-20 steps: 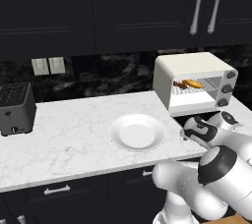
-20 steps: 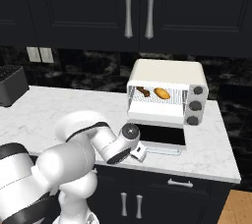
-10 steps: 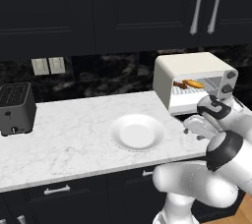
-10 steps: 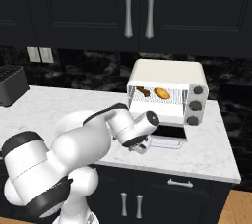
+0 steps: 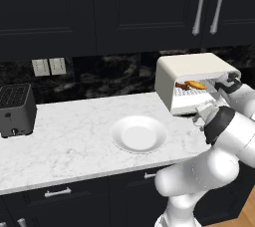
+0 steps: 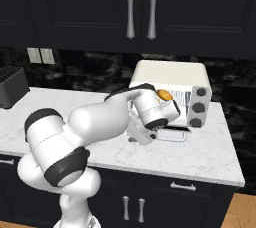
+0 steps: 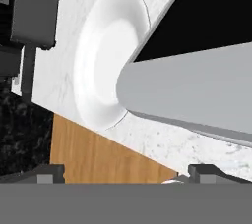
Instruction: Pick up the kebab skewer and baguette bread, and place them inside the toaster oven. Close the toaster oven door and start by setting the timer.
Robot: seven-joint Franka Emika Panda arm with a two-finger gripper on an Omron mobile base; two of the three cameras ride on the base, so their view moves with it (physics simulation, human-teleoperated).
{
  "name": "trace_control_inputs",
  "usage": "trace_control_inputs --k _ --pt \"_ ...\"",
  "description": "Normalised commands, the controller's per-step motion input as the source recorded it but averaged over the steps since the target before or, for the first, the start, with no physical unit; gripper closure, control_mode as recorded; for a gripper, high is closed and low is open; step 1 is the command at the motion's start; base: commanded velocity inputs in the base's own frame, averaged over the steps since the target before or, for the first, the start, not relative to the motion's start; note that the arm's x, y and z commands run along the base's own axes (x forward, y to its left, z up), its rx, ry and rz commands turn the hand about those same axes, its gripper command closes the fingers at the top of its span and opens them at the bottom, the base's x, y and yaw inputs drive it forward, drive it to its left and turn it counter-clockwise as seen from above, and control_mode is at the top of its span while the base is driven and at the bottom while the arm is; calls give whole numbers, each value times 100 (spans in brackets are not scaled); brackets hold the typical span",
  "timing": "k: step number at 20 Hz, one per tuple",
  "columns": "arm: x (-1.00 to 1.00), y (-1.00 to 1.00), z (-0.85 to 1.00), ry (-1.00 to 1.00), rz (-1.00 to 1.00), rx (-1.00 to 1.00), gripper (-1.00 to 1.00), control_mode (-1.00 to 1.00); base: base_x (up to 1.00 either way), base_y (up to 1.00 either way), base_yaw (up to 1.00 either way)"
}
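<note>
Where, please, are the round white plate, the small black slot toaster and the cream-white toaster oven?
Round white plate (image 5: 139,134): left base view, its centre.
Small black slot toaster (image 5: 15,109): left base view, its front face.
Cream-white toaster oven (image 5: 191,66): left base view, its top panel.

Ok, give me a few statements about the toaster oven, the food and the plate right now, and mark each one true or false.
1. The baguette bread lies on the rack inside the toaster oven. True.
2. The kebab skewer lies on the white plate. False: the plate is bare and the skewer is in the oven beside the bread.
3. The toaster oven door is shut. False: it hangs open, folded down in front of the oven.
4. The black slot toaster stands at the far left end of the counter, well apart from the plate. True.
5. The oven's round knobs run down its right side. True.
</note>
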Motion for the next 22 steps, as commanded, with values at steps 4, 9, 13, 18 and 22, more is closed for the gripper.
trace_control_inputs --k 4,9,13,18,22 --pt "31 5 0 -37 0 -9 -100 -100 0 0 0" --pt "25 16 7 -38 0 -13 -100 -100 0 0 0" --pt "14 32 4 -32 0 -19 -100 -100 0 0 0" --pt "14 63 0 -32 -12 -33 -100 -100 0 0 0" --pt "54 73 0 -25 -25 -36 -100 -100 0 0 0"
